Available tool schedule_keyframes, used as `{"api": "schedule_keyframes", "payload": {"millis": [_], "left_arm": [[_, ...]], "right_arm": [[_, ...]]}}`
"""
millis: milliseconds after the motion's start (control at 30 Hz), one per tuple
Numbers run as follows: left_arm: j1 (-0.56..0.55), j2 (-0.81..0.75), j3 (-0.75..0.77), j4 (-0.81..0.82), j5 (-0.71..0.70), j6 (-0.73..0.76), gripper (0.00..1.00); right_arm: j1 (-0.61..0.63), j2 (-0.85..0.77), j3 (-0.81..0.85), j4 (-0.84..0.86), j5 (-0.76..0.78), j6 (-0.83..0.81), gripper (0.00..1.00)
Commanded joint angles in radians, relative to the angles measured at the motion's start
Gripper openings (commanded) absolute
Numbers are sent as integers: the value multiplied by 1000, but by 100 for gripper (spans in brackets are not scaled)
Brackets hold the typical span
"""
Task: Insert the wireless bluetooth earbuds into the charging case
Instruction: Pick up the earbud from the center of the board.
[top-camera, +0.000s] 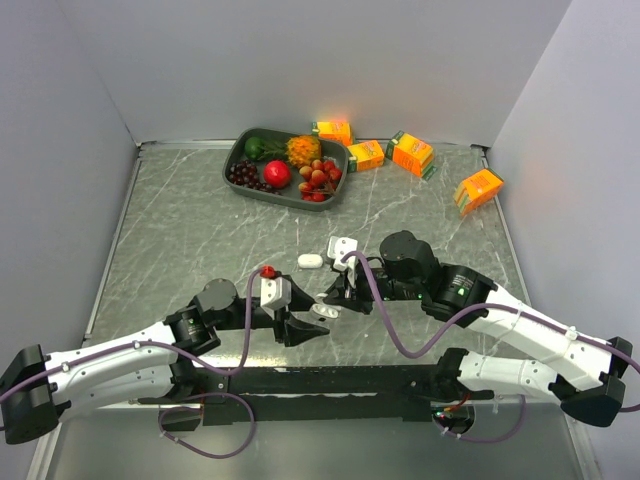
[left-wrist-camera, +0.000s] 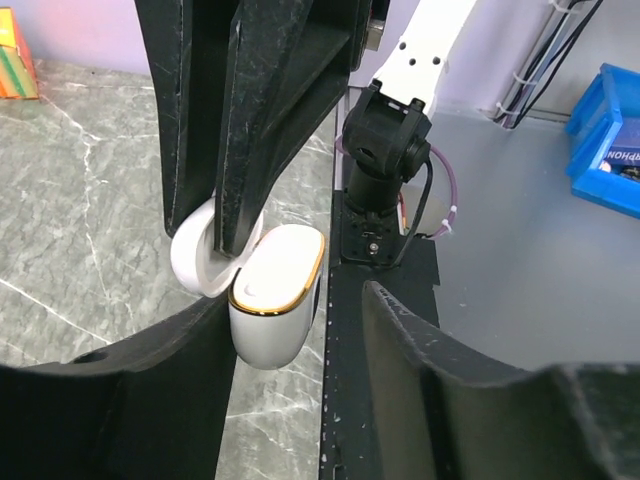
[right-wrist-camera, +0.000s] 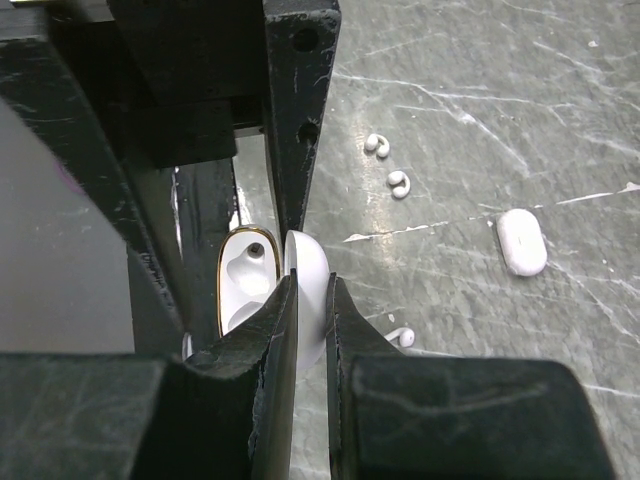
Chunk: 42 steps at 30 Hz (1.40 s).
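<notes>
The open charging case, white with a gold rim, shows two empty wells. My right gripper is shut on its raised lid. In the left wrist view the case sits between the spread fingers of my left gripper, which is open, and it leans against the left finger. Two bean-like earbuds lie on the table beyond the case. One stemmed earbud lies just right of my right gripper. The fourth earbud is not visible. From above, both grippers meet at the case.
A closed white case lies on the table; it also shows from above, next to my right gripper. A dark fruit tray and several orange cartons stand at the back. The black base rail runs beside the case.
</notes>
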Motion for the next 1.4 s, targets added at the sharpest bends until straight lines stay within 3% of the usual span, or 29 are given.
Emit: {"api": "schedule_keyframes", "payload": {"millis": [0, 567, 733, 867, 900, 967, 1067, 1100, 1200, 1367], "left_arm": [[8, -20, 30, 56, 12, -26, 57], [34, 18, 27, 93, 79, -61, 45], [38, 23, 29, 91, 90, -61, 38], [41, 21, 26, 88, 93, -61, 24], [41, 19, 24, 86, 93, -61, 12], [41, 15, 20, 86, 95, -60, 1], [41, 0, -3, 122, 101, -67, 1], [40, -5, -8, 128, 93, -72, 1], [41, -19, -22, 148, 78, -80, 1], [40, -27, -20, 129, 50, -78, 1]], "right_arm": [[7, -19, 3, 42, 11, -20, 0], [14, -18, 3, 48, 13, -20, 0], [17, -19, 2, 49, 13, -19, 0], [21, -24, 5, 46, 11, -17, 0], [21, -24, 5, 46, 7, -17, 0], [21, -38, 5, 51, -1, -14, 0], [21, -50, 3, 63, -7, -3, 14], [19, -51, 5, 60, -7, 0, 24], [19, -50, 14, 60, -2, 11, 41], [17, -68, 23, 92, 28, 37, 56]]}}
